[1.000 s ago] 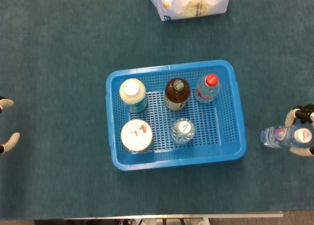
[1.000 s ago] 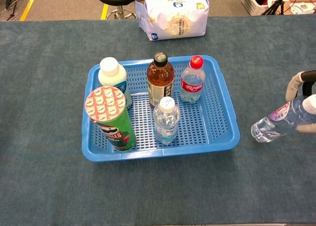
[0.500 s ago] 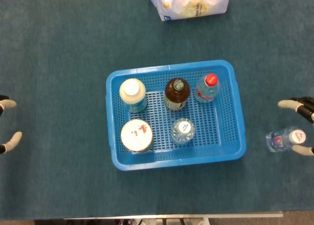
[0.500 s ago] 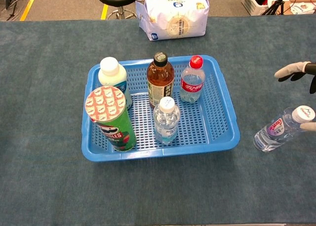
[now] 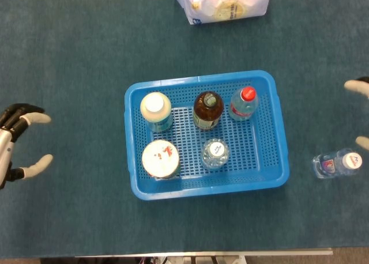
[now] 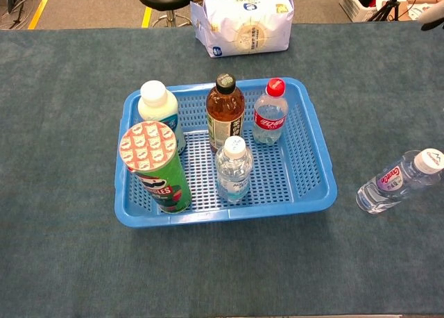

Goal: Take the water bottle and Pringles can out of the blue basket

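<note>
I am seeing my left hand (image 5: 17,143) hovering over the tabletop (image 5: 75,62) well to the left of the blue basket (image 5: 281,140); its fingers are spreading apart and grasping nothing; the chest view is not showing it at all. Inside the basket, at its front-left corner, the Pringles can (image 6: 156,166) is standing upright; behind it, at the back-left corner, a white-capped milky bottle (image 6: 159,113) is standing too. At the middle of the basket's back row a brown bottle with a dark cap (image 6: 225,111) is standing; just in front of it, near the basket's front wall, a clear water bottle (image 6: 234,169) with a white cap is standing upright, so one bottle of that kind is sitting in the basket alongside the can. At the basket's back-right corner a red-capped bottle (image 6: 270,112) is standing. Well behind the basket, at the far edge of the tabletop, a white bag (image 6: 242,23) is lying. To the right of the basket, clear of its wall, a second water bottle (image 6: 399,181) is standing upright on the tabletop; nothing is touching it. Farther right, at the frame edge, my right hand (image 5: 361,111) is showing only as two pale fingertips spread apart above that bottle, released and holding nothing.
</note>
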You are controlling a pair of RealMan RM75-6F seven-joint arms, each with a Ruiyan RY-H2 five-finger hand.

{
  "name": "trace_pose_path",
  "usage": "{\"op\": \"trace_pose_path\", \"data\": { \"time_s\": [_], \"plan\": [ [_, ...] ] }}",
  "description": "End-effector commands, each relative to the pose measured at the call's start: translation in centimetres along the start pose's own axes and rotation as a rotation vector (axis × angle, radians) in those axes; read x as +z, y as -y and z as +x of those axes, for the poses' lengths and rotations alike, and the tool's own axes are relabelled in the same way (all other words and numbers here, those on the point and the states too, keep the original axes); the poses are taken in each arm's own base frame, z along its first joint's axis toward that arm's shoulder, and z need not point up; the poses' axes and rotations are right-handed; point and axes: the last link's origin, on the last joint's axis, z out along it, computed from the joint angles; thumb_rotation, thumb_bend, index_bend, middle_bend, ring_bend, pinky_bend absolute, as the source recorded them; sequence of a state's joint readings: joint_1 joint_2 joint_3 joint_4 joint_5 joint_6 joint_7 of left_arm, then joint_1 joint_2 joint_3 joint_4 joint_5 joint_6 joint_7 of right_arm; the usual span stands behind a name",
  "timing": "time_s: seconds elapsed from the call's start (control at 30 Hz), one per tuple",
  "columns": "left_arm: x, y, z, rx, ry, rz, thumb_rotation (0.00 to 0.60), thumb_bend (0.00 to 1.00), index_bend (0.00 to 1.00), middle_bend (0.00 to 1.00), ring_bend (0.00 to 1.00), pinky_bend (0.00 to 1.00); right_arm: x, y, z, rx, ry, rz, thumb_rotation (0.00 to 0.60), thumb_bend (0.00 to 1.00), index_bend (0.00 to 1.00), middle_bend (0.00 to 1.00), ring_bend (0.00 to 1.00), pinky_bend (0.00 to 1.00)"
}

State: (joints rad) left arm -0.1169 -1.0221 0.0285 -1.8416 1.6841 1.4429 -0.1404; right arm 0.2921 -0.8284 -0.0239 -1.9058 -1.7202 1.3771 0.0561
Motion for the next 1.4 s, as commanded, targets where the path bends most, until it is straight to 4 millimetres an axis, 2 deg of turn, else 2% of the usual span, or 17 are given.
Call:
{"op": "trace_pose_path", "data": {
  "time_s": [0.03, 0.23, 0.43, 0.77, 1.23, 1.4],
  "plan": [
    [0.3, -1.5, 0.7, -0.079, 0.080, -0.051, 0.600, 0.18, 0.24, 0.22, 0.19, 0.38, 0.4, -0.2, 0.7, -0.010, -0.021, -0.011, 0.600, 0.00, 0.22, 0.28, 0.25, 0.43],
    [0.7, -3.2, 1.3, -0.105, 0.177, -0.113, 0.600, 0.17, 0.19, 0.13, 0.16, 0.38, 1.0, -0.9, 1.3, -0.019, -0.036, -0.034, 0.600, 0.00, 0.22, 0.29, 0.25, 0.43],
    [0.8, -4.4, 0.7, -0.052, 0.238, -0.161, 0.600, 0.14, 0.16, 0.08, 0.11, 0.34, 1.0, -1.3, 1.2, -0.017, -0.032, -0.048, 0.600, 0.00, 0.22, 0.29, 0.25, 0.43],
    [1.7, -6.6, -0.3, -0.020, 0.276, -0.248, 0.600, 0.14, 0.15, 0.07, 0.09, 0.33, 0.6, -1.8, 1.0, -0.009, -0.034, -0.068, 0.600, 0.00, 0.22, 0.30, 0.25, 0.43],
    [5.1, -9.3, -3.2, 0.076, 0.308, -0.404, 0.600, 0.14, 0.16, 0.07, 0.09, 0.33, 0.1, -2.9, 0.3, 0.022, -0.022, -0.098, 0.600, 0.00, 0.22, 0.31, 0.25, 0.43],
    [5.6, -10.1, -3.8, 0.084, 0.318, -0.434, 0.600, 0.14, 0.16, 0.07, 0.09, 0.33, -0.2, -3.3, 0.0, 0.035, -0.018, -0.111, 0.600, 0.00, 0.22, 0.31, 0.25, 0.43]
  ]
}}
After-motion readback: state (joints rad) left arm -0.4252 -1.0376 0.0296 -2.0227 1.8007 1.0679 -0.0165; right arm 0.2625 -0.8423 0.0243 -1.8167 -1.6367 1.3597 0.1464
